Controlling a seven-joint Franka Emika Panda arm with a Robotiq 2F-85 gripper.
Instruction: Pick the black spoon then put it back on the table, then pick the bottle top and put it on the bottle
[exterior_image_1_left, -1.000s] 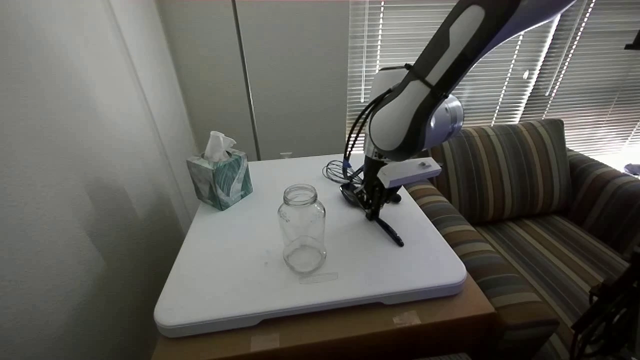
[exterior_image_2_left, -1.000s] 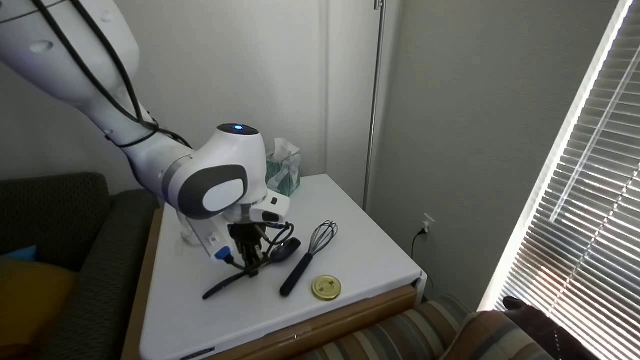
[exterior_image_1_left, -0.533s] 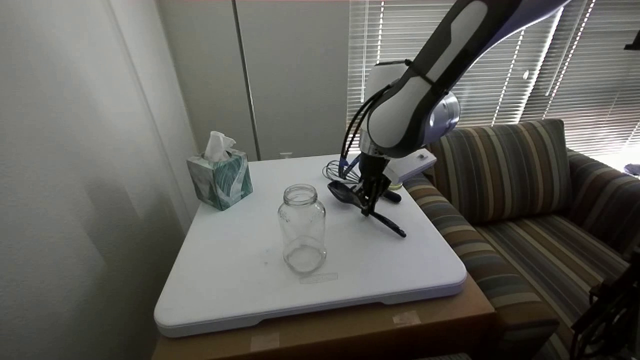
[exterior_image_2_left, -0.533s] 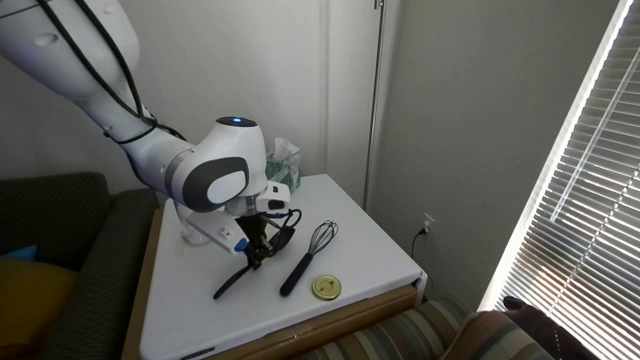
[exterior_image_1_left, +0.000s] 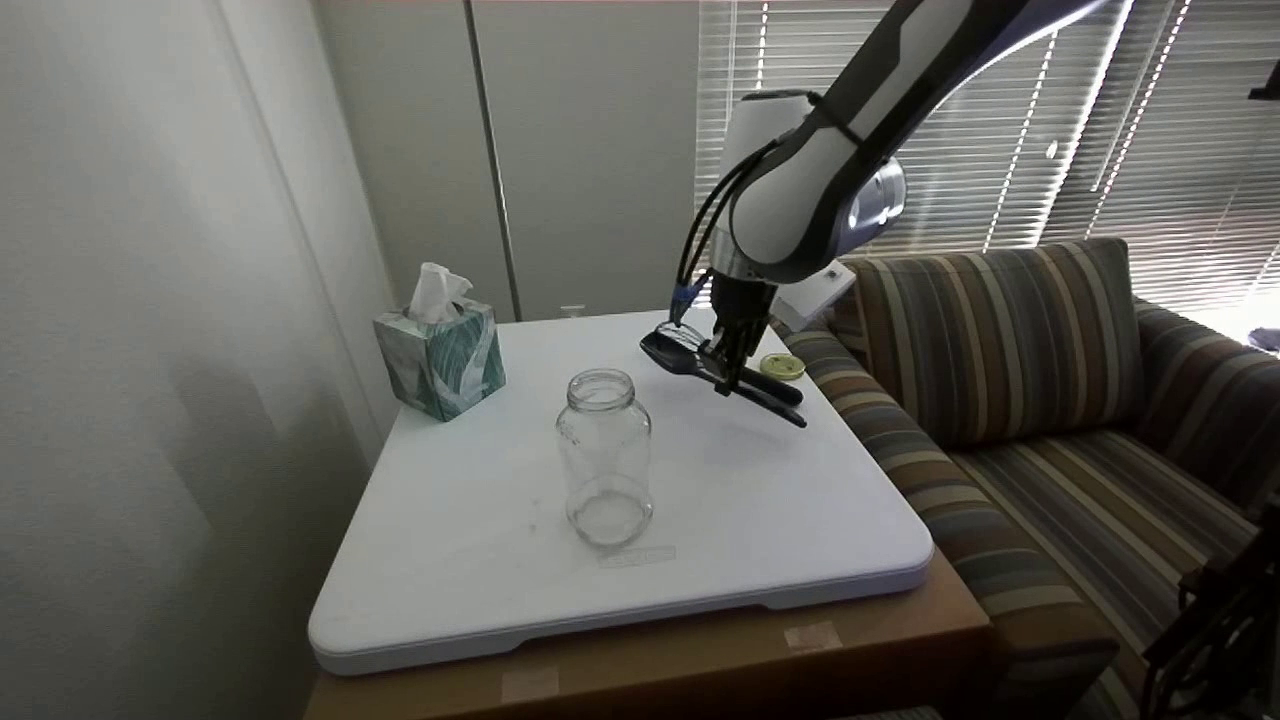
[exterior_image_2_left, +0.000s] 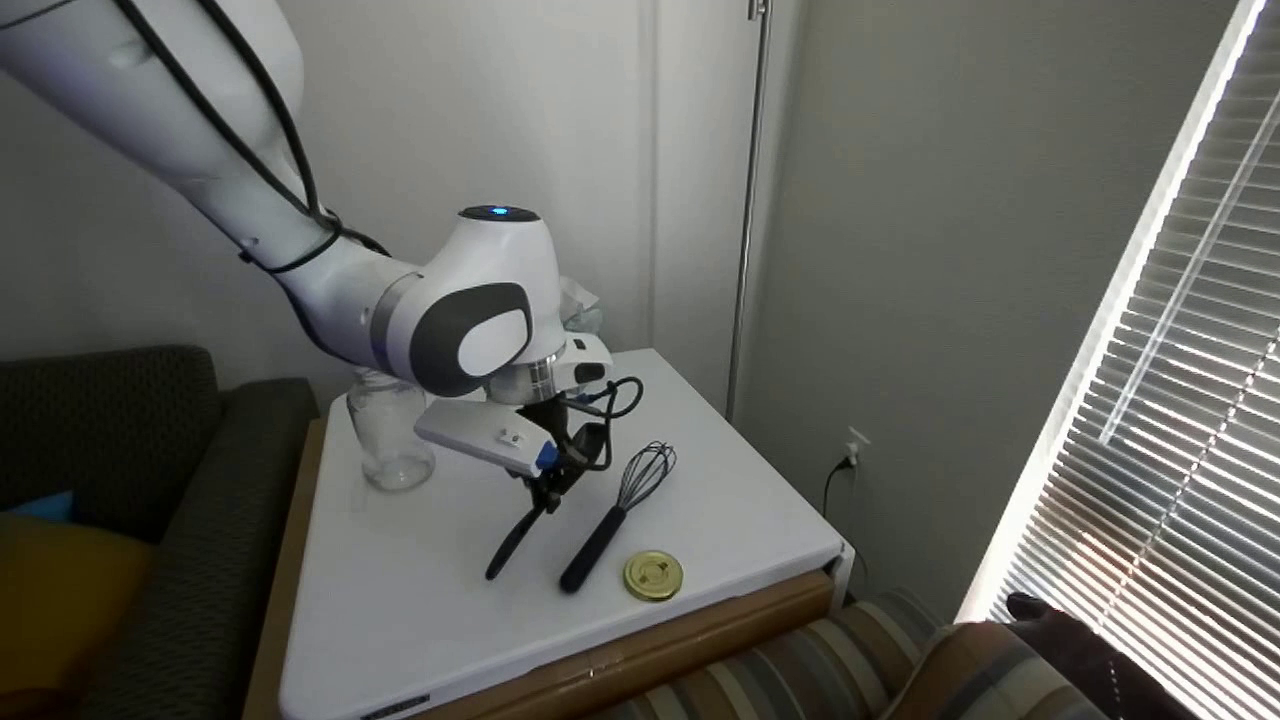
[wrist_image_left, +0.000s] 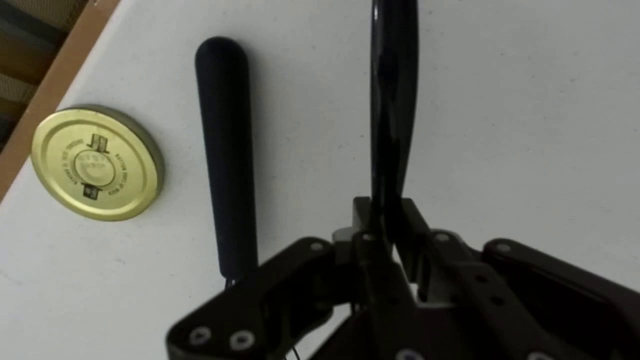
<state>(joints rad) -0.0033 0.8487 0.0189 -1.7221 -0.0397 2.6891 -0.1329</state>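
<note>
One gripper (wrist_image_left: 384, 214) is holding one black spoon (wrist_image_left: 394, 90) by its hdl. over the one white worktop (exterior_image_1_left: 480, 580), jaws standing narrow on it. One black whisk (exterior_image_2_left: 608, 526), one gold bottle top (exterior_image_2_left: 653, 576), one clear glass bottle (exterior_image_1_left: 605, 455) & one teal tissue box (exterior_image_1_left: 440, 365) are sharing the surface: the bottle top is lying flat nr. the edge, just beside the whisk's hdl., & the bottle is standing upright, well apart from both. In an exterior view the spoon's bowl (exterior_image_1_left: 668, 353) is showing plainly beside the gripper; in an exterior view the arm (exterior_image_2_left: 340, 290) is partly covering the tissue box, while a yellow cushion (exterior_image_2_left: 70, 600) is resting on a dark sofa (exterior_image_2_left: 100, 430). The wrist view is showing only the spoon's hdl. (glossy, vs. the whisk's matt one), & it alone is giving the ring of lettering on the bottle top. The bottle is appearing in both exterior views only.
</note>
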